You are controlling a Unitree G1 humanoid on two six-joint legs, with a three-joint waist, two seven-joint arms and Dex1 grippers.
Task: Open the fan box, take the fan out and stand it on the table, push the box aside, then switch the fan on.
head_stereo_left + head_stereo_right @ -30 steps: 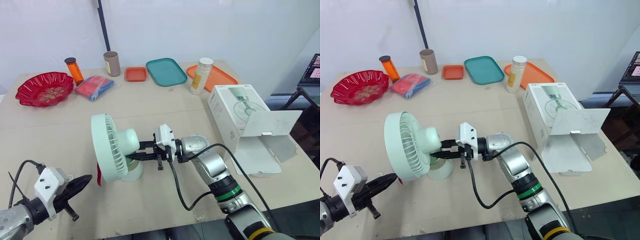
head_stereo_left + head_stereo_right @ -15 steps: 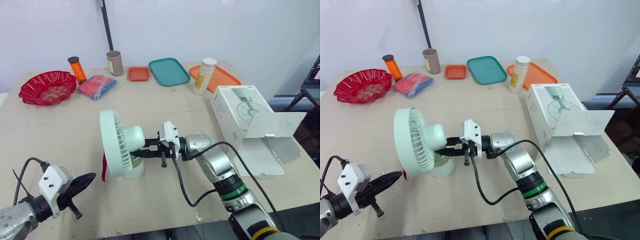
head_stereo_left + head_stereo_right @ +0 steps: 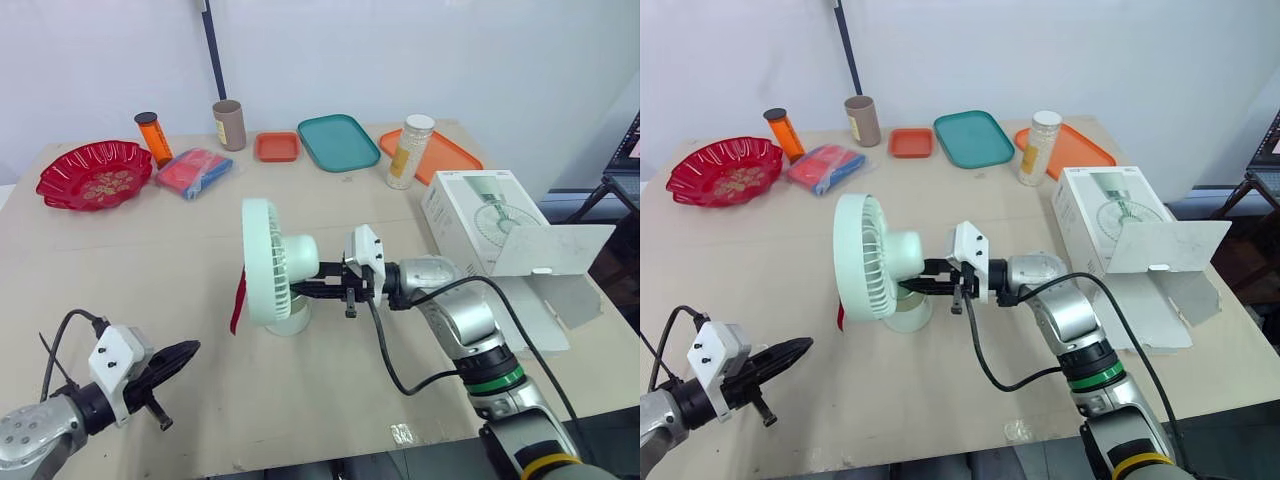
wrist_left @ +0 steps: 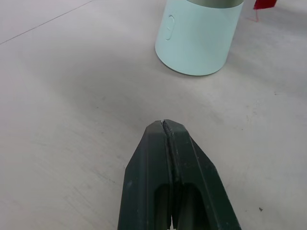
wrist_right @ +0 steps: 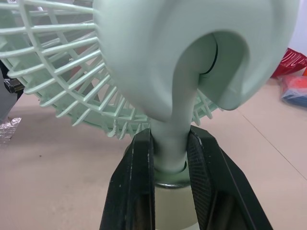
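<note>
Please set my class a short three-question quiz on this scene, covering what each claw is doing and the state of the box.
1. True or false: the left claw is shut on the fan.
2. The right claw grips the fan by: A) its grille; B) its neck, just above the base; C) its blades.
3. Fill in: the fan box lies with its flap ____.

Key:
1. False. The left claw is shut, but empty and apart from the fan.
2. B.
3. Open.
</note>
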